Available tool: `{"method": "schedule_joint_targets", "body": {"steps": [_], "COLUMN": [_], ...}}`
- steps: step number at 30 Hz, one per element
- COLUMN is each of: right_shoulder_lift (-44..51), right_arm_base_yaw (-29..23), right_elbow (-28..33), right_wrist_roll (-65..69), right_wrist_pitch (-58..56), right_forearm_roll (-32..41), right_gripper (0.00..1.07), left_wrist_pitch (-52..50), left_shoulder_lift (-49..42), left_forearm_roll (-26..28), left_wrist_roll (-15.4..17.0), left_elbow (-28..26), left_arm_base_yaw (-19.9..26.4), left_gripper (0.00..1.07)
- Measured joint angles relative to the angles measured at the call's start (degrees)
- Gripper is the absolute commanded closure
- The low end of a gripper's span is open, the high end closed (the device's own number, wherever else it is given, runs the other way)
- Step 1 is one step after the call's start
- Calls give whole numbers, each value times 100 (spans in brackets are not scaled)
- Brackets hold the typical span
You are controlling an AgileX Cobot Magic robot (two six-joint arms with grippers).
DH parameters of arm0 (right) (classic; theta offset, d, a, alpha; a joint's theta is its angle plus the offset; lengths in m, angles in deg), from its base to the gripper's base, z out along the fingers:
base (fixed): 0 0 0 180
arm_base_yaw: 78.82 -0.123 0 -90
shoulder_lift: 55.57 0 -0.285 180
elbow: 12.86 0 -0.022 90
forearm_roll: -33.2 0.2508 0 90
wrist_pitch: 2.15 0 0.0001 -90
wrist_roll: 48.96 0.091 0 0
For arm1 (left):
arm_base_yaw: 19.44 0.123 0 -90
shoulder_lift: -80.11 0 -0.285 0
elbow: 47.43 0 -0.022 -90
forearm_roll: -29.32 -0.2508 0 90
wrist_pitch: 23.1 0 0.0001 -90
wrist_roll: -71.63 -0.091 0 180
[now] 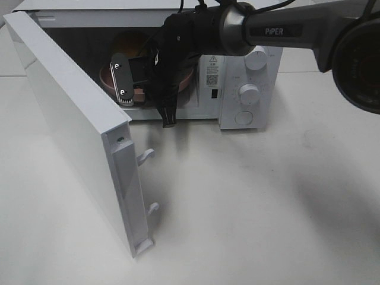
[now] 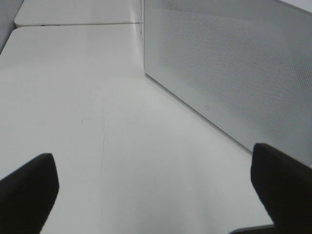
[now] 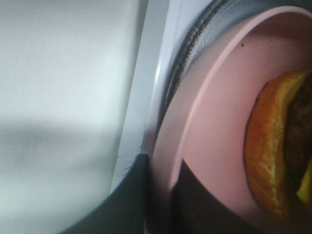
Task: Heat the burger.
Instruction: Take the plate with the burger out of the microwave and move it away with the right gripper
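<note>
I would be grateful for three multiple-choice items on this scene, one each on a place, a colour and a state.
1. Where is the burger?
A. On the table in front of the microwave
B. On a plate inside the microwave
C. On top of the microwave

2. What colour is the plate?
A. Pink
B. Blue
C. Black

3. How does the microwave door stand?
A. Shut
B. Removed
C. Swung open

Answers:
1 B: the right wrist view shows it lying on the plate in the cavity.
2 A: its rim and floor look pink, with the right pincer shut on the rim.
3 C: the exterior high view shows it swung wide, latch hooks exposed.
</note>
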Motion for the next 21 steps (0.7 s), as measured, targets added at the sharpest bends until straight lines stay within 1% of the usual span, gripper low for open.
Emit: {"method": "schedule_joint_targets", "body": {"steps": [5, 7, 10, 11, 13, 15, 18, 20, 21], "right_shoulder_lift": [206, 418, 487, 607, 659, 882, 940, 1175, 1175], "right_arm_base_yaw": [0, 17, 17, 29, 34, 34, 34, 34, 34], "right_elbow": [138, 435, 544, 751, 837, 1180, 1266, 1627, 1627], "right_wrist_roll": [-258, -722, -871, -1100, -1226, -1610, -1684, -1925, -1925], "right_wrist_pitch": [-86, -57, -23, 80, 120, 298, 332, 567, 567], "right_forearm_roll": [103, 304, 344, 430, 481, 705, 745, 934, 934], "right_gripper": [107, 107, 107, 107, 107, 107, 107, 107, 107], "left_wrist_pitch": [0, 0, 0, 0, 0, 0, 0, 0, 0], "left_shoulder_lift": [0, 0, 0, 0, 0, 0, 0, 0, 0], "left_forearm_roll": [0, 0, 0, 0, 0, 0, 0, 0, 0], "left_wrist_roll": [0, 0, 0, 0, 0, 0, 0, 0, 0], "left_elbow": [0, 0, 0, 0, 0, 0, 0, 0, 0], "left_arm_base_yaw": [0, 0, 0, 0, 0, 0, 0, 0, 0], "left_gripper": [6, 6, 6, 6, 6, 6, 6, 6, 6]}}
